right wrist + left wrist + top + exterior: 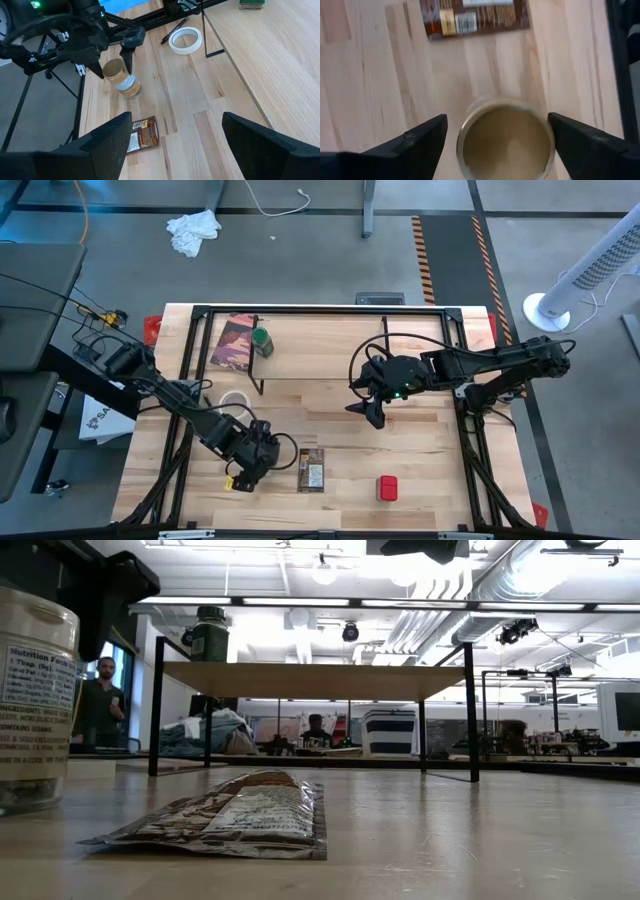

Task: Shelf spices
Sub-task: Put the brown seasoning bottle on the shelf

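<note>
1 tan-lidded jar stands on the table between the spread fingers of the left gripper, not yet gripped. Best to descend centred, then clamp below the lid. Right gripper hovers mid-table, fingers apart, empty.

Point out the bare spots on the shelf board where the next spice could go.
The shelf is free from the green-lidded jar rightward to the right tool, open above the front edge. The left end is crowded by the maroon packet and that jar. The left tool straddles the tan-lidded jar on the table.
</note>
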Tool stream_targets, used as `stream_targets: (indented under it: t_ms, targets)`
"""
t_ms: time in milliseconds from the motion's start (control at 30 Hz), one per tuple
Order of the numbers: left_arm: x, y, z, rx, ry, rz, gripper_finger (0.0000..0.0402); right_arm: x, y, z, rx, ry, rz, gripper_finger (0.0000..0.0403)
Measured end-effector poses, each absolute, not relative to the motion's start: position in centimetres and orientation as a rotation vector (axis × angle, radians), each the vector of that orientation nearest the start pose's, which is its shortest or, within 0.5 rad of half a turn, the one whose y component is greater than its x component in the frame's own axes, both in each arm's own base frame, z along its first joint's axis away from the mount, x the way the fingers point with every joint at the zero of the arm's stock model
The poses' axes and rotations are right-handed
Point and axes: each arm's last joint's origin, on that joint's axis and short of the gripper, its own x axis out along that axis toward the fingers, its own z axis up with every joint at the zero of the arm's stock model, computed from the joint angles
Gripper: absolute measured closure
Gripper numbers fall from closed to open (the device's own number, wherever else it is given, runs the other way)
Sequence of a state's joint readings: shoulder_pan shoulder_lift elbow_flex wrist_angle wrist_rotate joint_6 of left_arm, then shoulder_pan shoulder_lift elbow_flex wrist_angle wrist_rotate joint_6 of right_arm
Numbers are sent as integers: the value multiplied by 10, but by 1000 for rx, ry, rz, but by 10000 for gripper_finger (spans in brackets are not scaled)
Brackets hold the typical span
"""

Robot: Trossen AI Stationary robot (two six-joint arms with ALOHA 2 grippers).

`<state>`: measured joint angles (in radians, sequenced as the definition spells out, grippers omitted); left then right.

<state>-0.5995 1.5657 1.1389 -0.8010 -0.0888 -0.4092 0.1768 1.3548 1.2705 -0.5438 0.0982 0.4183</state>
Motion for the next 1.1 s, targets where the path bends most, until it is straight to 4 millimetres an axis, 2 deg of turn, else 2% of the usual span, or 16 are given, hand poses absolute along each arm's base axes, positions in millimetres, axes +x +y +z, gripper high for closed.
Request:
stream_targets:
  t_ms: [133,467,600,700,800,900,1100]
  targets:
    - [251,-167,230,51,1202,-189,105,287,48,344,319,627,-55,96]
    - [249,-166,232,18,1229,-214,319,286,48,343,317,637,-57,96]
    - [248,-163,237,-10,1218,-222,372,286,48,343,316,638,-57,96]
    - [247,-158,245,-55,1197,-209,374,286,48,343,316,638,-58,96]
    - [243,-148,258,-84,1227,-200,353,286,48,343,315,639,-57,96]
    - [233,-136,268,-63,1310,-154,313,286,48,343,301,639,-53,96]
    - [199,-119,272,-70,1563,-39,207,286,48,343,301,639,-53,96]
